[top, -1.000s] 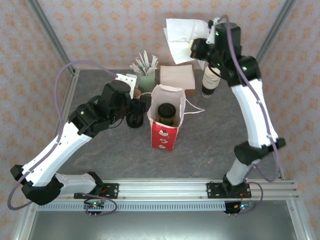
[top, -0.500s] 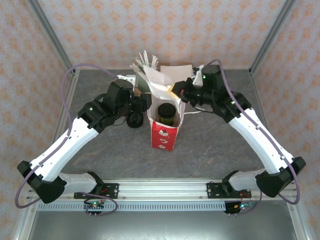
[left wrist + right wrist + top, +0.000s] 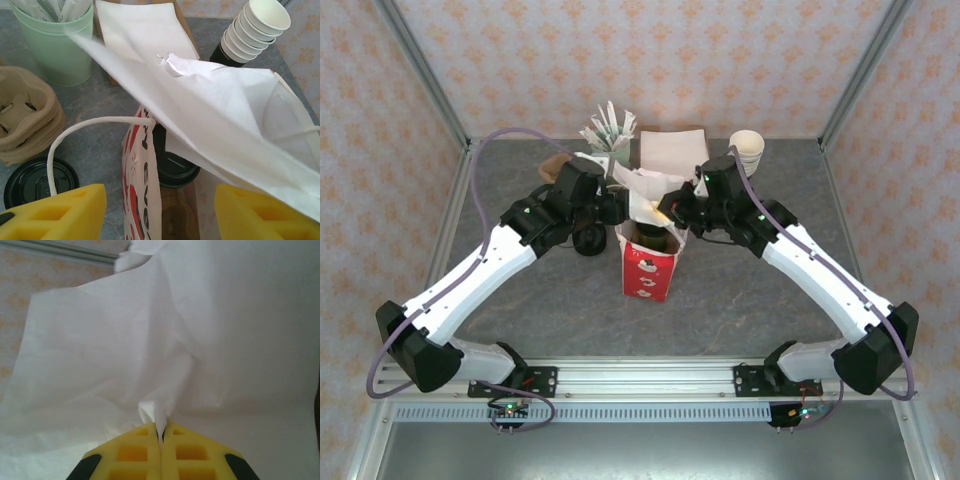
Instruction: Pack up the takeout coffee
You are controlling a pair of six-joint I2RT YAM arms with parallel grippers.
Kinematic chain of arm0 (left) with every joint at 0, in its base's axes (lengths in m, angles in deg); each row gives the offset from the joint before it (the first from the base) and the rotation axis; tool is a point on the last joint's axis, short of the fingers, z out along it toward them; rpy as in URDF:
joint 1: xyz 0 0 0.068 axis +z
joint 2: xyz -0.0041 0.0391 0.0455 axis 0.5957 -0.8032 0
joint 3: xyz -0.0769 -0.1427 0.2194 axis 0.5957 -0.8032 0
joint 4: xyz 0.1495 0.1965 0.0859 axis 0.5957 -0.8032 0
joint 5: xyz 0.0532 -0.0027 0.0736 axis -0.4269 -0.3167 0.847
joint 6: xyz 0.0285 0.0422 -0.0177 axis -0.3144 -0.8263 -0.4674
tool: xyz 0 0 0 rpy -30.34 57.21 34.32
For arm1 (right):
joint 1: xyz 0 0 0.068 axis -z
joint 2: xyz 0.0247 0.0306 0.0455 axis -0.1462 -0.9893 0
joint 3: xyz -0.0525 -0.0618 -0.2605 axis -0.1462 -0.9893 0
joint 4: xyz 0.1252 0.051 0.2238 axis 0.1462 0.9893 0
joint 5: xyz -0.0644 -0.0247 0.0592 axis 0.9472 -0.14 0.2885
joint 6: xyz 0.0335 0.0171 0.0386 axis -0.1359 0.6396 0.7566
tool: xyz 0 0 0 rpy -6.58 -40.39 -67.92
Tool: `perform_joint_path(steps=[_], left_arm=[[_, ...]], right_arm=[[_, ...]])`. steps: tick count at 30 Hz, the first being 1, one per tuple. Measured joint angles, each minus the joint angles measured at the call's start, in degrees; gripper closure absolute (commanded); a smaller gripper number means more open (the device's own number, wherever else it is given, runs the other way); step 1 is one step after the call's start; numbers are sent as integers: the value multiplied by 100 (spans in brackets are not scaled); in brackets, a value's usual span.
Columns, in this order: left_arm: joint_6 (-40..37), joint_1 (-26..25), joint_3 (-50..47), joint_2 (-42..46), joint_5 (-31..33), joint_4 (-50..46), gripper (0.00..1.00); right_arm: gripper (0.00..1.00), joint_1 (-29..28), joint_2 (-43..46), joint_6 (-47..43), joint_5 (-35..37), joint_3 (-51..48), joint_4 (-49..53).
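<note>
- Paper bag [image 3: 142, 200], white side panel: black block lettering, seen sideways and cropped; a fragment resembling "EVE", whole word not legible.
- Same bag, red front panel [image 3: 648, 275], top view: white printed marks, too small to read.

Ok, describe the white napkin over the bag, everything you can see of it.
The napkin is thin white paper, creased and crumpled. The right gripper, shut, pinches a bunched edge of it. The sheet spreads slanted over the open mouth of the red-and-white bag, partly hiding the black-lidded coffee cup inside.
</note>
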Motion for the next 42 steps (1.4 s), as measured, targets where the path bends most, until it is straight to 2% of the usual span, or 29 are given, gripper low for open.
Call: perform_joint_path(steps=[5, 11, 14, 20, 23, 30, 42], left_arm=[[-2, 28, -46, -120, -35, 22, 47], [-4, 35, -50, -254, -107, 50, 54], [-4, 35, -50, -284, -120, 68, 55], [-4, 35, -109, -289, -120, 111, 60], [-2, 35, -125, -289, -120, 125, 61], [-2, 35, -125, -289, -120, 133, 63], [-22, 35, -125, -256, -120, 146, 57]], right_arm=[[100, -103, -140, -350, 503, 24, 490], [99, -396, -721, -728, 1099, 387, 1110], [90, -551, -909, -894, 1362, 640, 1320], [63, -658, -988, -1176, 1805, 933, 1731], [58, -658, -990, -1300, 1978, 1191, 1928], [59, -658, -879, -1519, 2116, 1604, 1987], [63, -658, -767, -1692, 1672, 1576, 1517]])
